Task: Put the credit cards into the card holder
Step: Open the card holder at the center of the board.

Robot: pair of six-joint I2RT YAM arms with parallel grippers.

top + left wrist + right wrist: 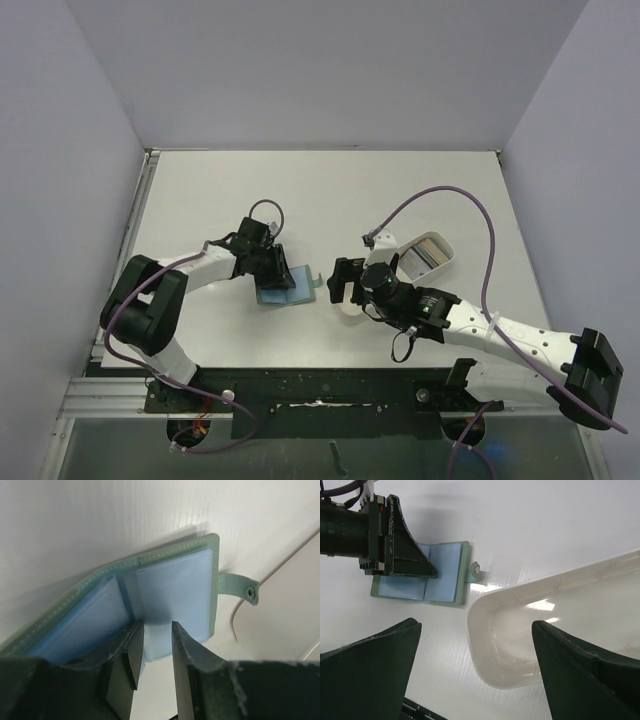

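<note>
Card holder (283,295) lies open on the white bench (330,190), between your two arms and just ahead of the left one. The pale blue sleeves face up and the grey-green cover shows as a border around them. From the left wrist, the card holder (175,590) has its left leaf tilted up off the bench and its right leaf lying flatter. The snap tab (240,587) sticks out from the right edge toward the tray (280,625).

Your left end effector (272,268) is down on the card holder. In its own camera the left end effector (157,625) shows a narrow gap, with the tips against the blue sleeve just right of the fold. I cannot tell whether they pinch a sleeve or only rest on it. From the right wrist, the left end effector (431,572) meets the card holder (445,575) at the fold, and the tab (474,571) points at the tray corner.

Your right end effector (335,283) hangs over the near end of the long white oval tray (450,262), just right of the card holder. The right end effector (475,624) is spread wide with nothing between its fingers (375,670). The tray (490,645) below it looks bare in the part this camera sees. Its rounded end is close to the card holder but apart from it.

Credit cards (432,252): from overhead, a row of several, grey-white, tan and dark, in the far end of the tray, beyond the right arm. They are too small to count.
</note>
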